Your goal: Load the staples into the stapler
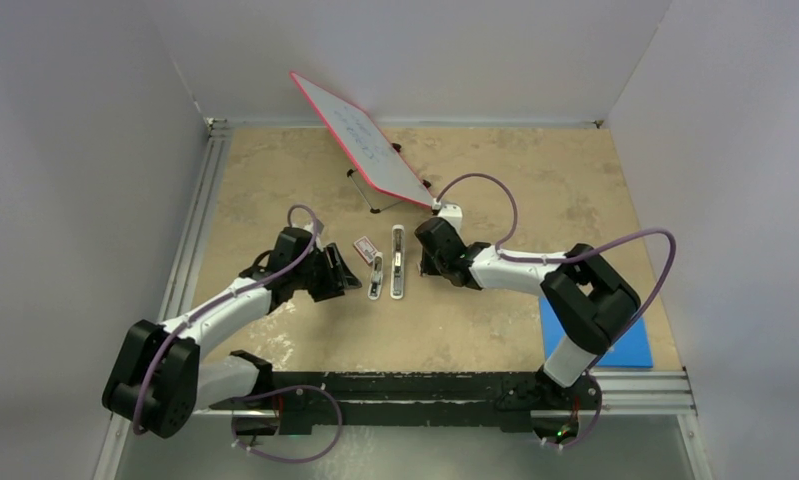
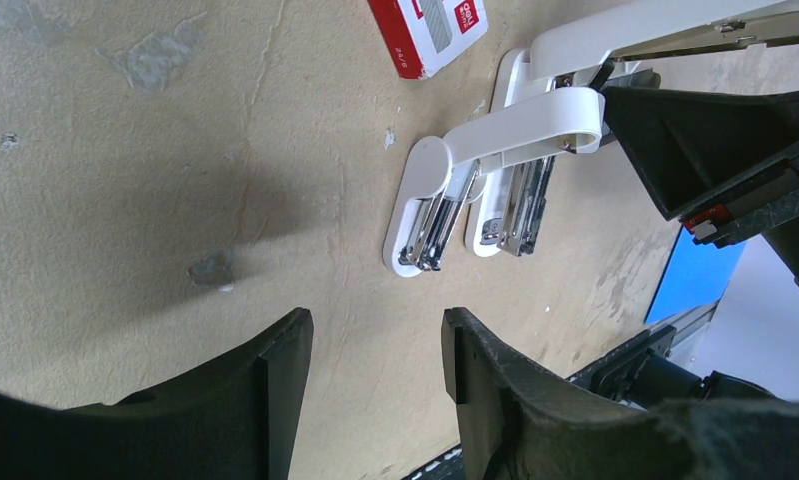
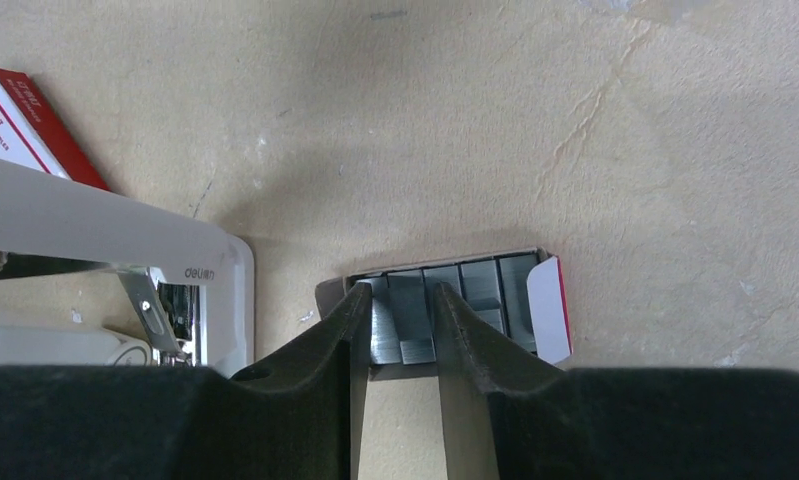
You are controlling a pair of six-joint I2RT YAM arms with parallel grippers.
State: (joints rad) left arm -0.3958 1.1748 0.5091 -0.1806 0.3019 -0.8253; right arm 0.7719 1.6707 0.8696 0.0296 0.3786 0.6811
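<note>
Right hand [image 3: 403, 300] angled low, fingers [image 3: 315, 360] straddling grey metal staples [image 3: 480, 290], grip unclear; left hand [image 2: 377, 325] hovers open, glossy white stapler [image 2: 515, 130] ahead.

A robotics lab cell: white panel walls [image 1: 75, 150] around a beige tabletop [image 1: 555, 190] with aluminium rails [image 1: 189, 250].

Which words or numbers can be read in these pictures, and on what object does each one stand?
"24/6": on the staples box.
"deli", it seems: on the stapler.
The whiteboard's writing and the box's other print: too small to read.
</note>
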